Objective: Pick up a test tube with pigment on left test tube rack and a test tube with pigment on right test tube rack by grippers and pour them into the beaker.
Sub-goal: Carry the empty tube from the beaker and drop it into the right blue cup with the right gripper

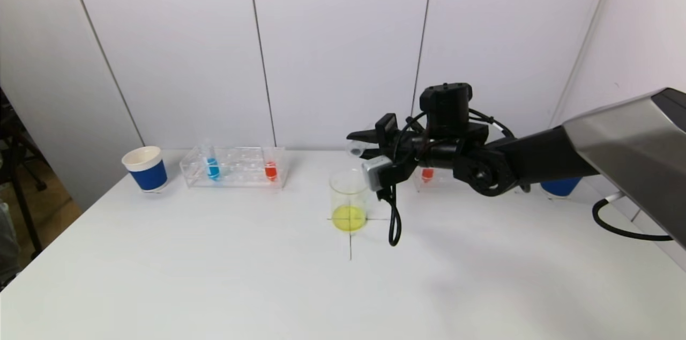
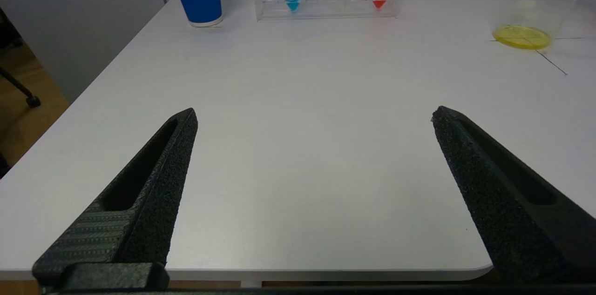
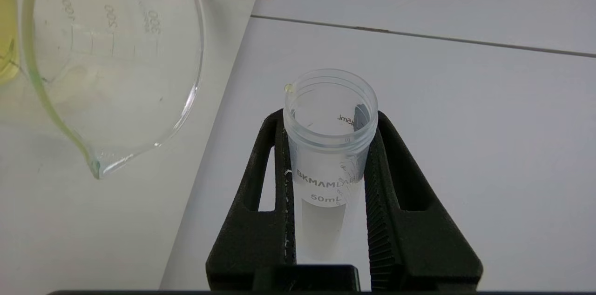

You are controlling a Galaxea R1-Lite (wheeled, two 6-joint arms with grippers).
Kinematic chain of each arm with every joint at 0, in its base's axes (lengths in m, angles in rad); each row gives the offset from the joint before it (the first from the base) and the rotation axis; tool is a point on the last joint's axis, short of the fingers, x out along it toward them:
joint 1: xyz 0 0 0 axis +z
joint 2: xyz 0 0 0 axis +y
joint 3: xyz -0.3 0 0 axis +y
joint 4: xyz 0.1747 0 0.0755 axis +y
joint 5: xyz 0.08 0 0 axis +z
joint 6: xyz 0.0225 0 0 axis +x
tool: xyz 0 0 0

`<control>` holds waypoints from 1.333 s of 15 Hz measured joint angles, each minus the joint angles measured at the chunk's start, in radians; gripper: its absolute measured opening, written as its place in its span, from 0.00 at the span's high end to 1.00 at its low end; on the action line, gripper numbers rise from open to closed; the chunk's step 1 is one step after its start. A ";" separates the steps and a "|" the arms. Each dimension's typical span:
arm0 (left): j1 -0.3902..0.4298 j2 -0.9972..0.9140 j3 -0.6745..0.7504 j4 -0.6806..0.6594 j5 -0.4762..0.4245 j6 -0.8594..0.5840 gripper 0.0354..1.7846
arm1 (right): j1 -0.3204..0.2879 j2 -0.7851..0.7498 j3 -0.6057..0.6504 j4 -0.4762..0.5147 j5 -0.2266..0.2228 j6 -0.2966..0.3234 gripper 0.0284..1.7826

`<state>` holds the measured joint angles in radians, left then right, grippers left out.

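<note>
While you scan the white table (image 1: 214, 275), note the right arm reaching in from three o'clock. Its right gripper (image 3: 329, 146) is clamped on an emptied test tube (image 3: 330, 113), tipped sideways above the beaker (image 1: 349, 195) at centre, which holds yellow liquid. At ten o'clock the left rack (image 1: 236, 165) keeps a blue tube (image 1: 212, 167) and a red tube (image 1: 270, 169); a blue cup (image 1: 145, 168) stands beside it. The left gripper (image 2: 314, 118) hangs at the table's near edge, fingers (image 2: 158, 169) spread wide, holding nothing.
</note>
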<state>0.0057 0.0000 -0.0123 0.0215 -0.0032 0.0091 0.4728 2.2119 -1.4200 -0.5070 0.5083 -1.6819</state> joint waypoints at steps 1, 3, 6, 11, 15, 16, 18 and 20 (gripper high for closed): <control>0.000 0.000 0.000 0.001 0.000 0.000 0.01 | 0.001 0.000 0.006 -0.014 0.003 0.024 0.74; 0.000 0.000 0.000 0.000 0.000 0.000 0.01 | 0.003 0.000 0.018 -0.031 0.013 0.086 0.74; 0.000 0.000 0.000 0.000 0.000 0.000 0.01 | 0.010 -0.005 0.023 -0.033 0.017 0.184 0.74; 0.000 0.000 0.000 0.000 0.000 0.000 0.01 | 0.024 -0.013 0.011 -0.064 0.009 0.384 0.74; 0.000 0.000 0.000 0.000 0.000 0.000 0.01 | 0.045 -0.020 0.005 -0.188 -0.038 0.629 0.74; 0.000 0.000 0.000 0.000 0.000 0.000 0.01 | 0.053 -0.023 0.001 -0.218 -0.065 0.696 0.74; 0.000 0.000 0.000 0.000 0.000 0.000 0.01 | 0.066 -0.032 -0.003 -0.272 -0.116 0.825 0.74; 0.000 0.000 0.000 0.000 0.000 0.000 0.01 | 0.079 -0.051 -0.004 -0.299 -0.172 0.942 0.74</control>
<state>0.0057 0.0000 -0.0123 0.0219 -0.0032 0.0089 0.5513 2.1611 -1.4245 -0.8057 0.3366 -0.7402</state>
